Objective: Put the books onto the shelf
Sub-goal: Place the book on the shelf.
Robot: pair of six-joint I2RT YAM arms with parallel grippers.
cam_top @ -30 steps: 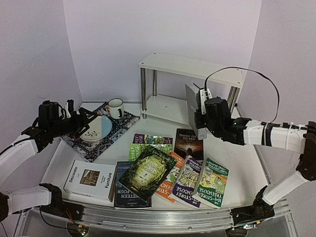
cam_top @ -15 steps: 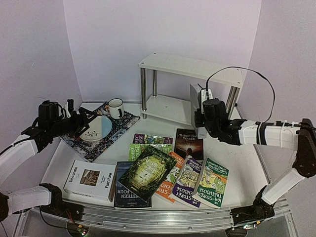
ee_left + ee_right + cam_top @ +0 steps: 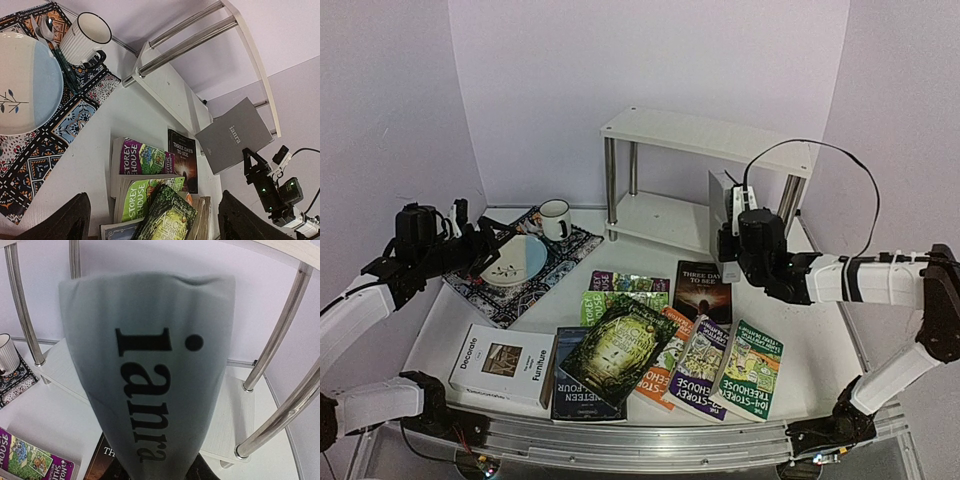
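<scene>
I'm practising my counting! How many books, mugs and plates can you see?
Flat rectangular books: 10, counting the held grey book
White ribbed mug: 1
Blue-and-white round plate: 1
Total: 12

Robot test lab, not a home: plain lilac backdrop [image 3: 650, 60] wraps a white table [image 3: 820, 330]; aluminium rail [image 3: 650, 440] along near edge

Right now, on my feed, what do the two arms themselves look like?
Both arms have white tube-like links and black joints: left arm, right arm. The left fingers are black and blunt. A thin black cable loops over the right wrist, and small green lights glow at the arms' bases.
</scene>
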